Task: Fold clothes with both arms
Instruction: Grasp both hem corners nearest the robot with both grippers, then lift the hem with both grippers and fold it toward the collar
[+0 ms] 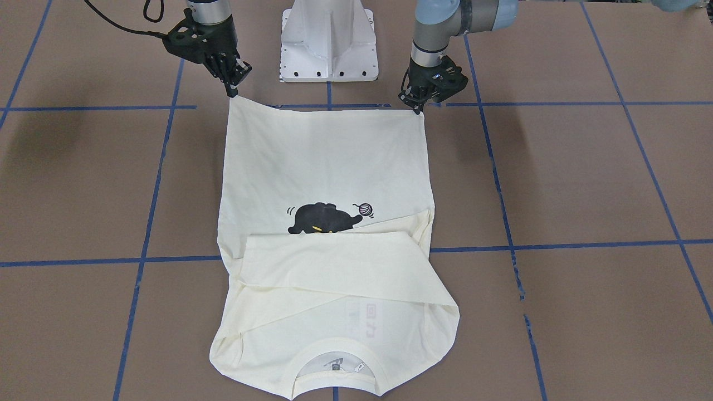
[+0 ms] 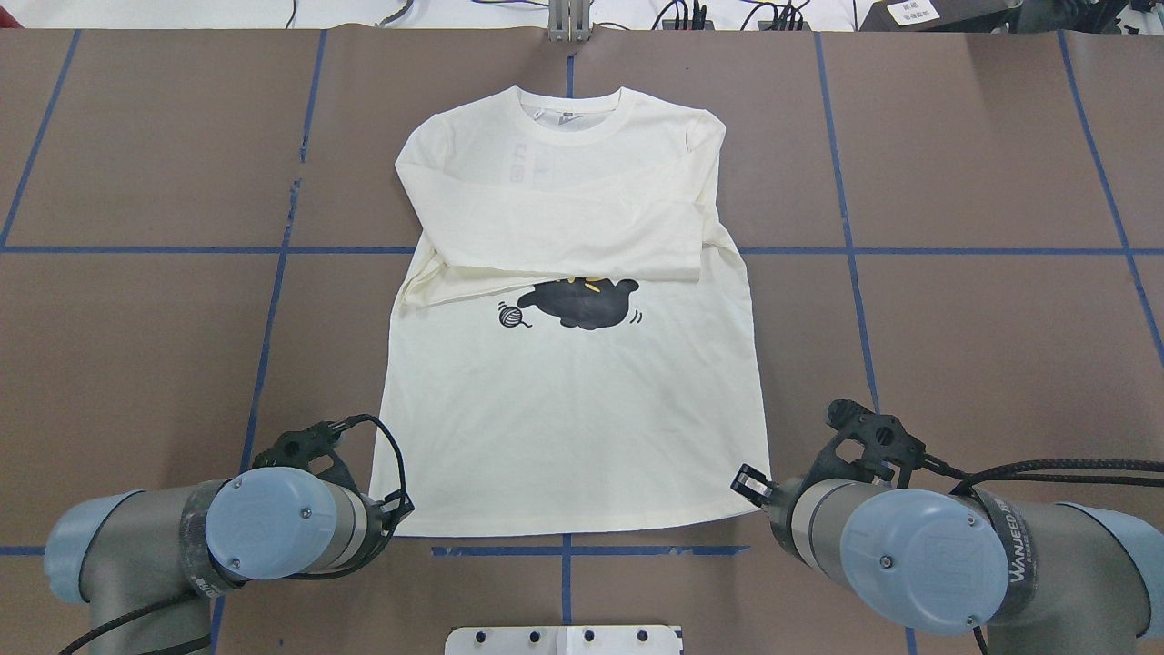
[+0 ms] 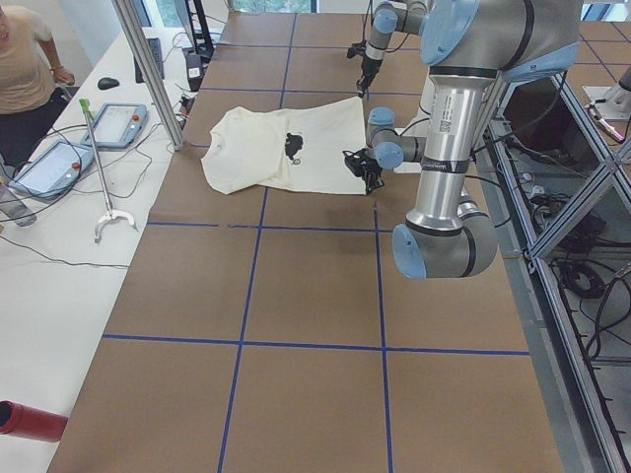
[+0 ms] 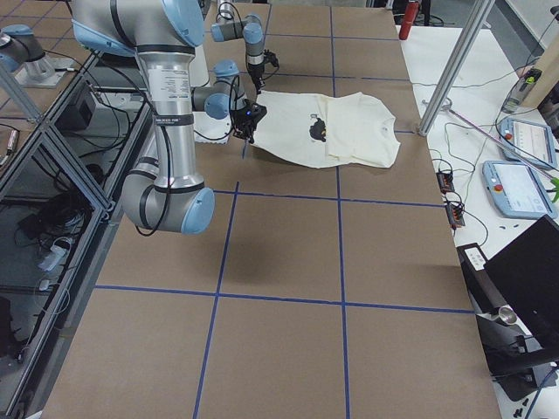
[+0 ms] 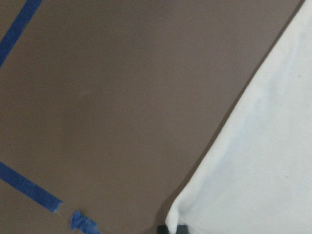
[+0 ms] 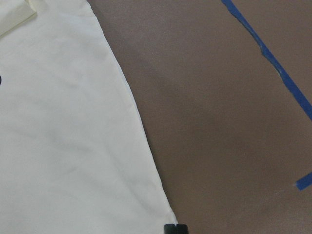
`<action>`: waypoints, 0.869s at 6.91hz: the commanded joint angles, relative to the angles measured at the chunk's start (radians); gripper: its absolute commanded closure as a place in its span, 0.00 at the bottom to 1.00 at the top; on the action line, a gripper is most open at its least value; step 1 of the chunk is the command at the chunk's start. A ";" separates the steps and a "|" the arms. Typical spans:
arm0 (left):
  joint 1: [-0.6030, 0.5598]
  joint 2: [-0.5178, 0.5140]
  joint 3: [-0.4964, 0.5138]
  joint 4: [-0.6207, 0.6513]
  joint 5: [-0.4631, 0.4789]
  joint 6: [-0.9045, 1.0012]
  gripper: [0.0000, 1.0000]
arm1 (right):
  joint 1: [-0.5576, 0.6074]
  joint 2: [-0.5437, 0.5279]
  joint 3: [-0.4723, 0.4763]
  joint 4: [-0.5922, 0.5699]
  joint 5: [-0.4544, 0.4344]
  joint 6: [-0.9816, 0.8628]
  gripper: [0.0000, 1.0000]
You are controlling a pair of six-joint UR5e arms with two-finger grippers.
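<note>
The cream long-sleeved shirt (image 1: 323, 161) lies flat on the brown table with the black cat print (image 1: 326, 218) up. Both sleeves are folded across the chest, and the collar (image 2: 568, 114) is at the far end from the robot. My left gripper (image 1: 418, 107) is down at one hem corner and looks shut on it; the left wrist view shows that corner (image 5: 183, 212) bunched at a fingertip. My right gripper (image 1: 235, 91) is at the other hem corner and looks shut on it; the right wrist view shows that corner (image 6: 163, 209). The hem between them rises to my right gripper, which holds its corner up off the table.
The white pedestal base (image 1: 328, 44) stands just behind the hem, between the arms. Blue tape lines (image 1: 557, 245) mark the brown table. An operator (image 3: 25, 59), pendant tablets (image 3: 118, 123) and a metal post (image 3: 148, 69) are at the far edge, beyond the collar.
</note>
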 commanded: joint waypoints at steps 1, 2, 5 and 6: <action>-0.003 0.007 -0.085 0.003 0.001 0.000 1.00 | 0.000 0.000 0.008 0.000 0.003 -0.002 1.00; -0.001 0.011 -0.151 0.006 0.001 -0.001 1.00 | 0.002 -0.012 0.032 0.000 0.003 -0.002 1.00; -0.001 0.008 -0.285 0.009 -0.013 -0.003 1.00 | -0.101 -0.116 0.144 -0.002 -0.006 0.006 1.00; -0.001 0.008 -0.355 0.034 -0.035 -0.003 1.00 | -0.101 -0.129 0.185 -0.020 -0.008 0.009 1.00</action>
